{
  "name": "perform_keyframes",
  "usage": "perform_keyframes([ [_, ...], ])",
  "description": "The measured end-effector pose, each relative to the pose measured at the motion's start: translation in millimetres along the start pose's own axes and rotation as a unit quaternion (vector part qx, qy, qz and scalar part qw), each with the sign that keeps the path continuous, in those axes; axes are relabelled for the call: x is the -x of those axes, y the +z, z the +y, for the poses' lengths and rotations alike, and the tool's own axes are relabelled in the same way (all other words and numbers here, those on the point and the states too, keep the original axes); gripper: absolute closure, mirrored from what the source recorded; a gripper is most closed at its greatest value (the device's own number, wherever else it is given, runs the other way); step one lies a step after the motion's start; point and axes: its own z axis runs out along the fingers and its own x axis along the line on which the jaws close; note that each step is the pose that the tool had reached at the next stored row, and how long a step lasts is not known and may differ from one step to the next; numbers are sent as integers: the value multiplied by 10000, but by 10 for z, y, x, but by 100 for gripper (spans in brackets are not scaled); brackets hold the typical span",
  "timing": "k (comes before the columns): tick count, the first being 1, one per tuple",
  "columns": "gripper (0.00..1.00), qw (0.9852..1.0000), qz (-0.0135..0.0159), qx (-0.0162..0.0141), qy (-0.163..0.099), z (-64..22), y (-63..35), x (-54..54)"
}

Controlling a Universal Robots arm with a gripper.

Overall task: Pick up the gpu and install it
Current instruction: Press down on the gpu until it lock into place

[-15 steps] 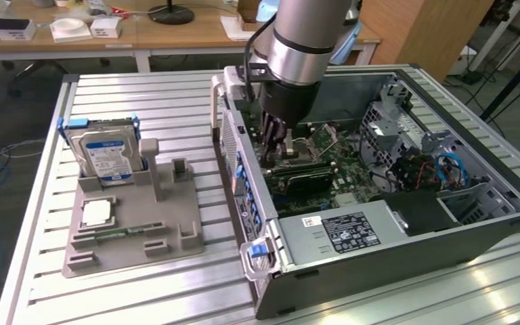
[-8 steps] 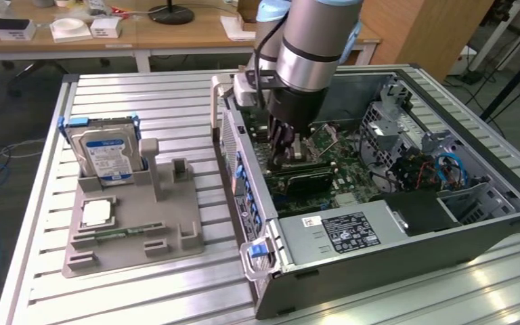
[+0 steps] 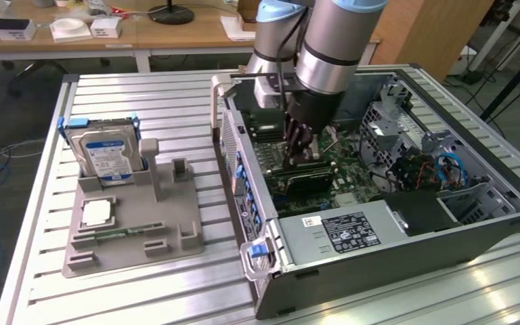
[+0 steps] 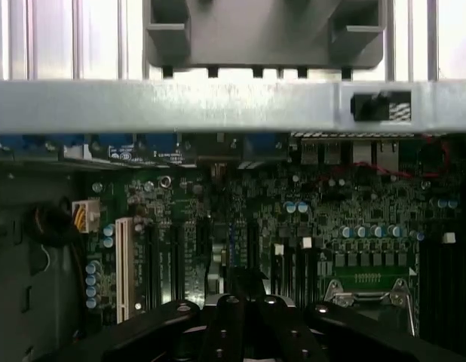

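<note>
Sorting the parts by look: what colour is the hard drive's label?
Blue and white, on the silver hard drive standing in the grey holder; clearest in the exterior view.

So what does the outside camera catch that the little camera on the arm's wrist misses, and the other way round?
Exterior view alone: the whole open computer case lying on the slatted table, the grey parts holder with the hard drive standing in it, and the arm reaching down into the case with its tool shut, just over a dark card on the board.

Wrist view alone: a close look at the board's slots, including a white slot and rows of small capacitors.

Both: the green motherboard and the tool.
</note>
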Motion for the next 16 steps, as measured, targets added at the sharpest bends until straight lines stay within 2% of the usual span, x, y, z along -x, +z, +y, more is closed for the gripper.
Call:
perform_keyframes([
  [4,89,10000,3,2,-6,-138,11,-8],
  [7,89,10000,22,7,-5,-165,12,-37],
  [12,89,10000,25,7,-4,-172,11,-66],
  [16,89,10000,24,6,-5,-246,17,-89],
])
